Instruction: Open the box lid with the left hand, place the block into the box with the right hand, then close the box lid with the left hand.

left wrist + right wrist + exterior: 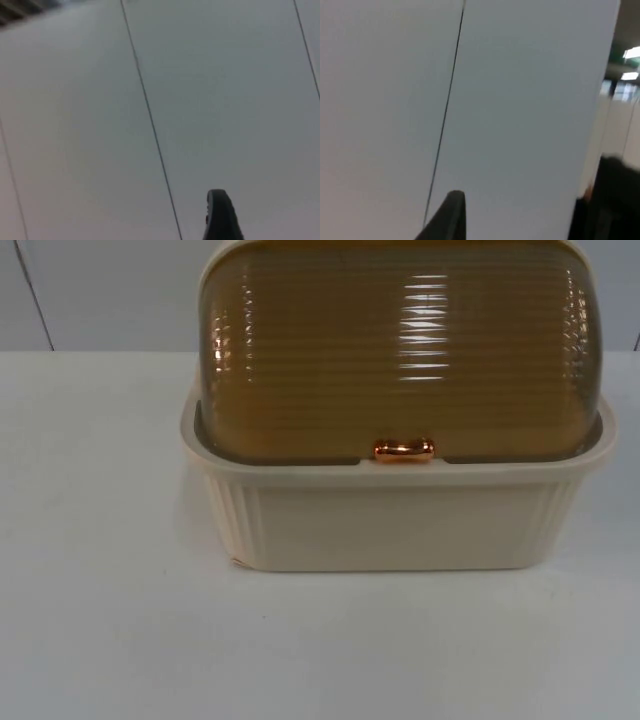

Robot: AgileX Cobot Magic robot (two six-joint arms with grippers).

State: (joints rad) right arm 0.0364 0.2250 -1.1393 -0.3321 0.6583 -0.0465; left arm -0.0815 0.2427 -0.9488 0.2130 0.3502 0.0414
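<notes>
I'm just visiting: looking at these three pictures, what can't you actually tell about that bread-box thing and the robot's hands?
- Inside of the box: hidden in the top view by the closed, tinted, ribbed lid; whether a block is in there cannot be told.
- Lid's top: cut off by the picture's edge.
- Left gripper and right gripper: one fingertip each, facing the grey partition wall; open or shut cannot be told.

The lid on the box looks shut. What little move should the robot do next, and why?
Probably bring the left tool down toward the shiny copper handle on the ribbed amber see-through lid. That lid sits closed on the cream plastic box, and the left wrist view faces the grey partition wall, so that tool seems far from the handle.
</notes>
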